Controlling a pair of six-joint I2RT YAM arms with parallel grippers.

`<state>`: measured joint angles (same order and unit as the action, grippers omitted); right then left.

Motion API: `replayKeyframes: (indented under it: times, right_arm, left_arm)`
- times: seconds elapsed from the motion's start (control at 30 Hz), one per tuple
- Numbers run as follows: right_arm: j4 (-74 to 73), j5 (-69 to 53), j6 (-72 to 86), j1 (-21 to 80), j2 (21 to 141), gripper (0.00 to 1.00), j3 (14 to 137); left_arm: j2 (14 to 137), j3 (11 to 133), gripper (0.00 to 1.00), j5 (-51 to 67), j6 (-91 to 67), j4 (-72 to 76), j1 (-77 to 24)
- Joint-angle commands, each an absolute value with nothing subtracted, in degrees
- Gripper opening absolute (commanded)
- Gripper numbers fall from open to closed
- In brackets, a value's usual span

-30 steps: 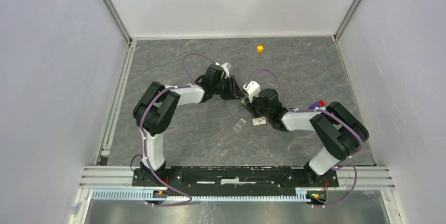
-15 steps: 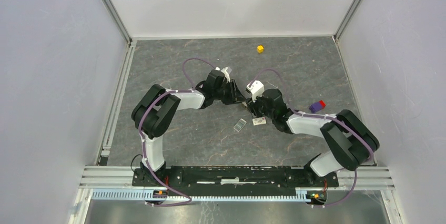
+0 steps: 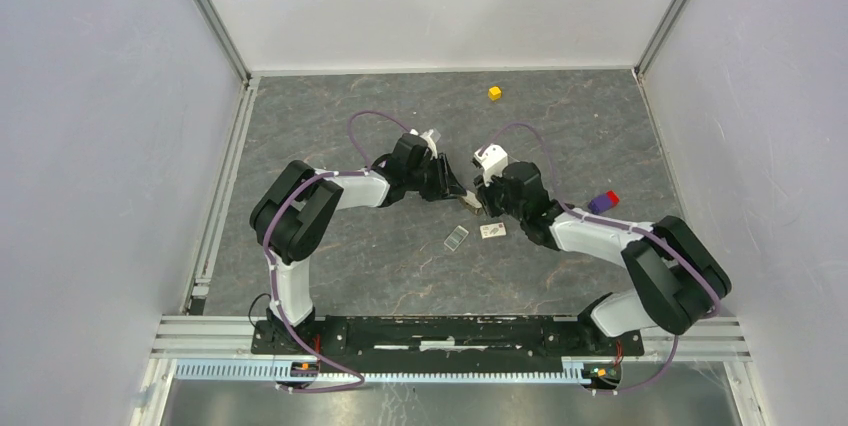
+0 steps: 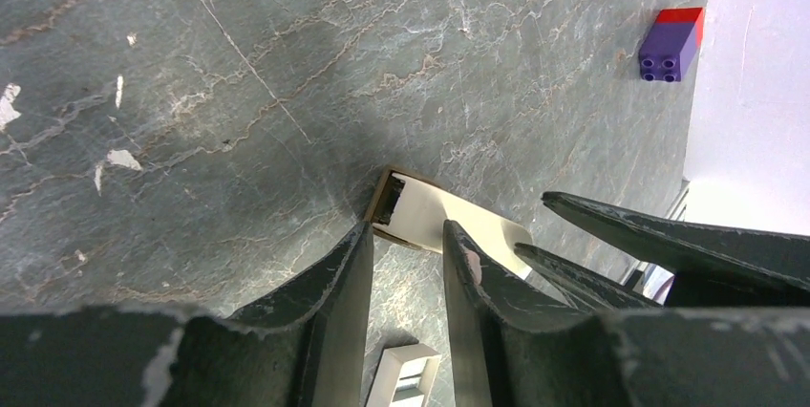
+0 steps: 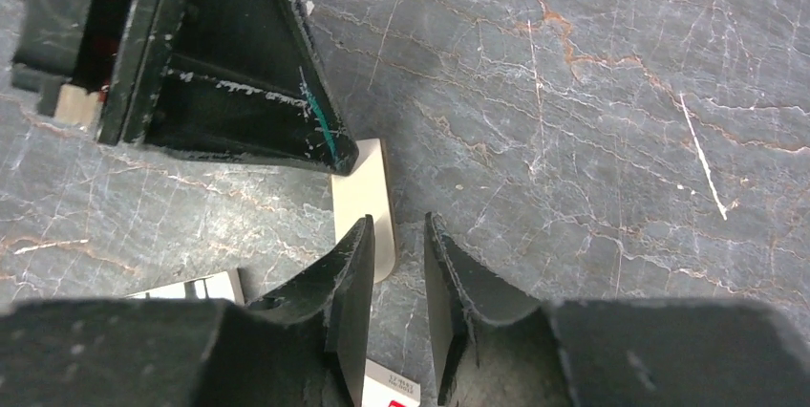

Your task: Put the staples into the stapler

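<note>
The small white stapler (image 4: 420,206) lies on the grey stone-patterned floor between the two grippers, seen as a pale sliver (image 3: 468,202) from above. My left gripper (image 4: 406,230) has its tips resting at the stapler's open end, jaws a little apart with that end between them. My right gripper (image 5: 394,225) faces it from the stapler's rounded end (image 5: 368,202), jaws narrowly apart. That end sits by its left finger and is not gripped. The staples (image 3: 456,238), a flat grey block with a pale rim, lie nearer the arm bases (image 4: 401,378).
A pale card with dark marks (image 3: 492,231) lies beside the staples, under my right wrist (image 5: 394,390). A purple and red brick (image 3: 603,200) sits to the right, and a yellow cube (image 3: 494,93) is near the back wall.
My right arm has risen a little and its wrist has shifted slightly back and to the right; its jaws widened, then narrowed again. The left gripper edged towards the arm bases, then held at the stapler.
</note>
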<state>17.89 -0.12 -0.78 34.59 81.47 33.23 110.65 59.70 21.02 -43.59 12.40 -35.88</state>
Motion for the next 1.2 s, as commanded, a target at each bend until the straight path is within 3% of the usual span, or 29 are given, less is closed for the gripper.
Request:
replayKeyframes:
  times: [0.0, 0.33, 1.17]
  right_arm:
    - [18.11, 0.17, 2.22, 34.32, 84.13, 0.30, 35.63]
    - [21.22, 2.80, 7.51, 34.39, 85.48, 0.26, 26.42]
    - [28.01, 9.51, 14.10, 36.11, 87.18, 0.26, 17.26]
  left_arm:
    - [110.46, 61.44, 0.39, 21.13, -40.92, 12.04, -36.40]
    - [111.23, 60.60, 0.31, 22.14, -40.38, 12.66, -36.83]
    - [112.14, 58.79, 0.26, 23.10, -40.45, 15.17, -37.05]
